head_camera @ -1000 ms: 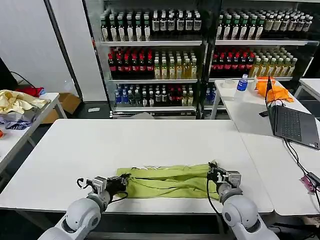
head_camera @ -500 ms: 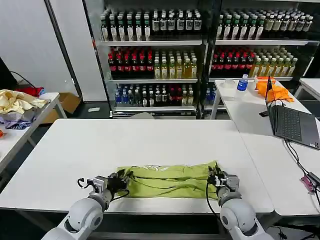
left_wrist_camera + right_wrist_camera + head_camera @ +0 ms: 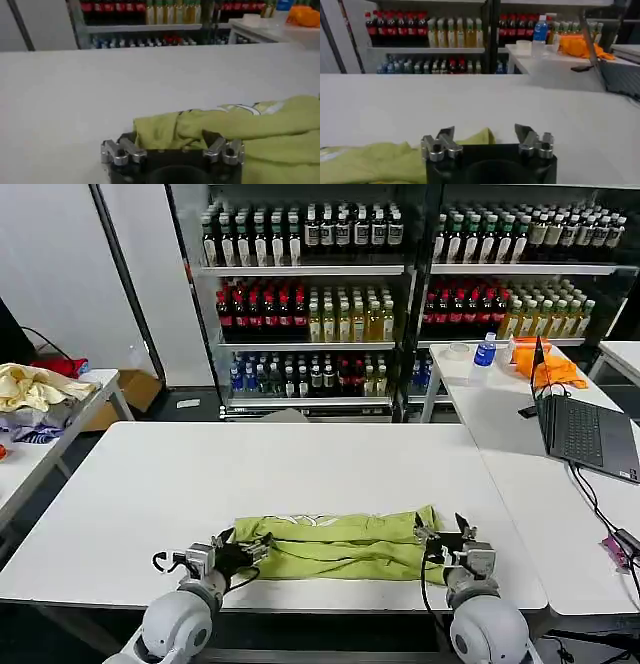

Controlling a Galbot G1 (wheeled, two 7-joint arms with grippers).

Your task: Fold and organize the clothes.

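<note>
The clothes are one lime T-shirt [image 3: 340, 544], folded into a long band across the front of the white table [image 3: 300, 469]. A strip of white print shows along its far edge. My left gripper [image 3: 243, 549] is open at the band's left end. In the left wrist view bunched lime cloth [image 3: 260, 125] lies between the spread fingers of that gripper [image 3: 172, 142]. My right gripper [image 3: 447, 536] is open at the band's right end. In the right wrist view only a corner of the shirt [image 3: 370, 160] pokes up between the parted fingers of that gripper [image 3: 485, 134].
A second table to the right carries an open laptop [image 3: 585, 434], cables [image 3: 600, 504], an orange cloth [image 3: 545, 364] and a water bottle [image 3: 484, 349]. A cream and red cloth heap [image 3: 35, 389] lies on a left side table. Drink shelves [image 3: 310, 304] stand behind.
The right arm has moved slightly up and to the right. The right gripper slid off the shirt's right end. The band has settled flatter on the table.
</note>
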